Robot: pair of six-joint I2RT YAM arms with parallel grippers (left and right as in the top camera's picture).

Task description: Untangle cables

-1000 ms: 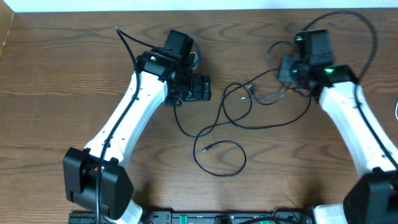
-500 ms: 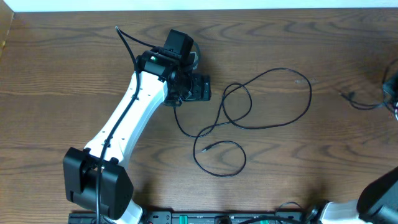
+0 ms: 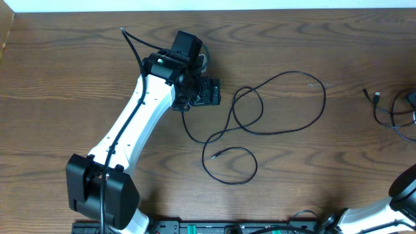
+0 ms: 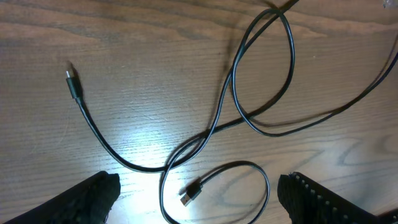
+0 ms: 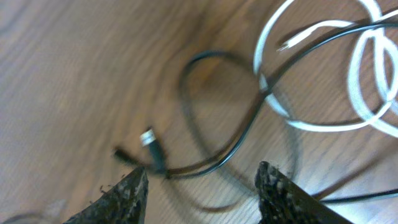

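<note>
1. left fingers [image 4: 93,198]: spread wide, gripping nothing. The long black cable [image 4: 249,118] lies on the desk [image 4: 124,37] below, with one plug [image 4: 189,194] in the gap between the tips.
2. right fingers [image 5: 121,194]: apart, nothing clamped (view is blurred). The second black cable [image 5: 249,137] runs just past one tip and crosses a white cable [image 5: 323,124].
3. Overhead: long black cable loops over itself mid-desk, right of the left arm [image 3: 136,123]. Second black cable sits near the desk's right edge, well apart from it.
</note>
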